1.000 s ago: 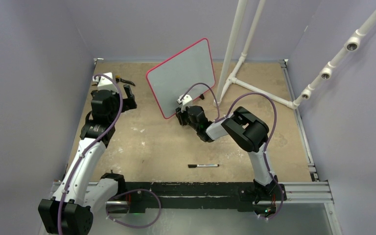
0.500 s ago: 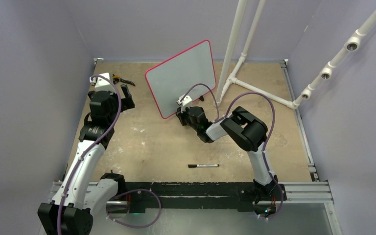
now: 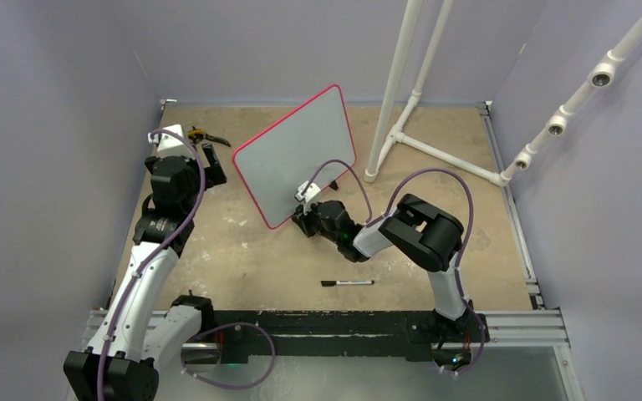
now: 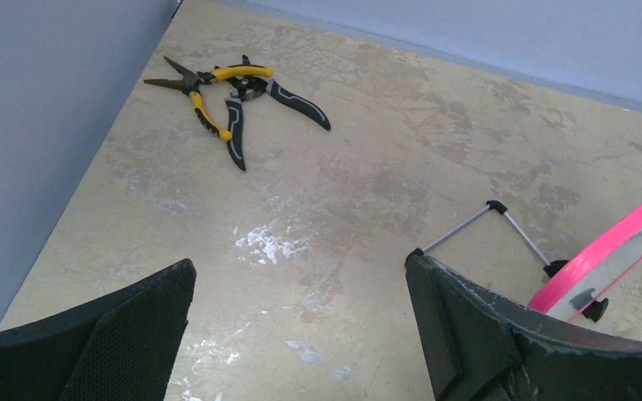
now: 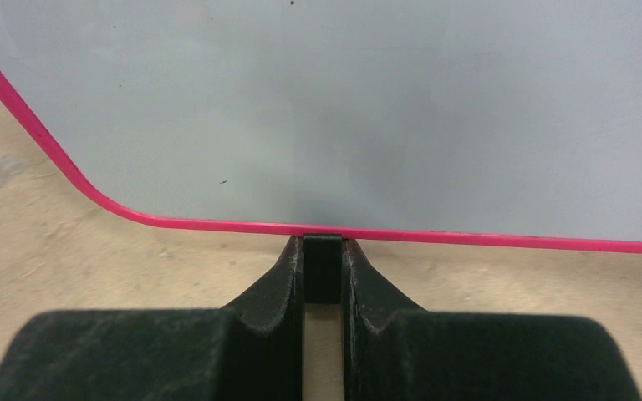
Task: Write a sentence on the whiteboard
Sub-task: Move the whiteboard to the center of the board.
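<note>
The whiteboard [image 3: 297,154] stands tilted at the middle back of the table, a white face with a pink rim. No sentence shows on its face [image 5: 343,109], which is blank. My right gripper [image 3: 303,219] is at the board's lower edge. In the right wrist view that gripper [image 5: 323,251] is shut on a small black foot [image 5: 323,271] under the pink rim. My left gripper [image 3: 211,164] hovers left of the board. It stands open [image 4: 298,266] over bare table with nothing between its fingers. The board's rim [image 4: 610,251] and wire stand [image 4: 501,221] show at the right of the left wrist view.
A black marker [image 3: 347,283] lies on the table near the front, in front of the right arm. Yellow-and-black pliers [image 3: 205,134] [image 4: 217,92] lie at the back left. A white pipe frame [image 3: 401,134] stands right of the board. Walls close in the sides.
The right gripper closed on the board's foot. The board has swung and shifted left and toward the near side with it. The left arm drew slightly left.
</note>
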